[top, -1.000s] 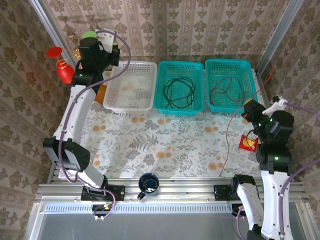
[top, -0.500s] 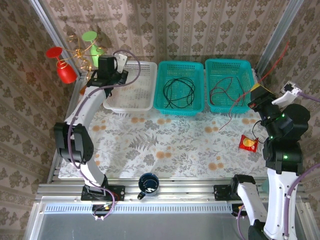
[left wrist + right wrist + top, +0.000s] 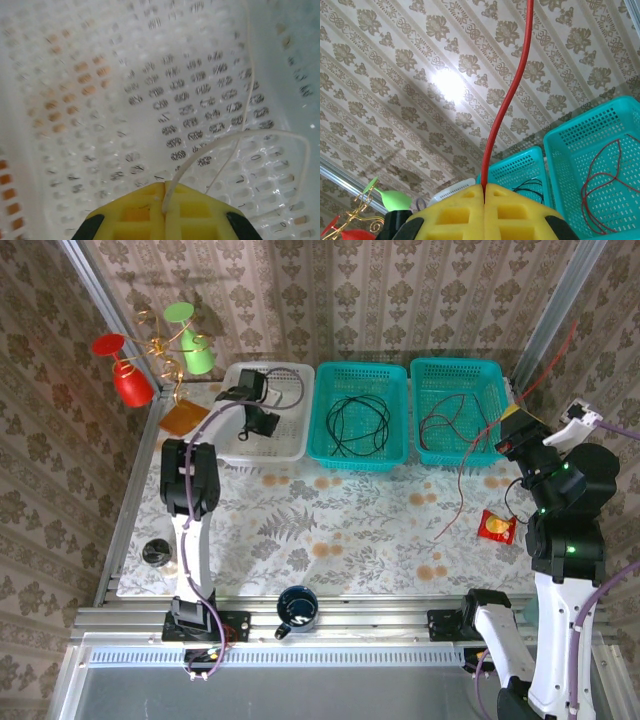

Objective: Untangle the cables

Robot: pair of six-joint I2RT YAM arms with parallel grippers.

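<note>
Cables spread over three baskets at the far side of the worktop (image 3: 330, 520). Black cable (image 3: 360, 422) coiled flat in a loose ring inside the middle teal basket (image 3: 362, 368). Dark red cable (image 3: 447, 425) looped in the right teal basket (image 3: 455, 365), loops stretched near to far.

Thin white cable (image 3: 248, 75) in the white basket (image 3: 230, 445), pinched in the shut left jaws. Out from between the yellow pads (image 3: 135, 215), arched over to the right and down onto the perforated floor, with a second run going straight off toward the far wall.

Bright red cable (image 3: 450, 510) clamped in the closed right jaws, just beside the right rim of the right teal basket. Long axis steeply diagonal from above: upper run up and to the right toward the metal frame post (image 3: 550, 310), lower run hanging down-left, tail end on the floral worktop near an orange packet (image 3: 495, 526). From the right wrist, red cable (image 3: 507, 95) straight up out of the seam between the pads, leaning slightly right.
</note>
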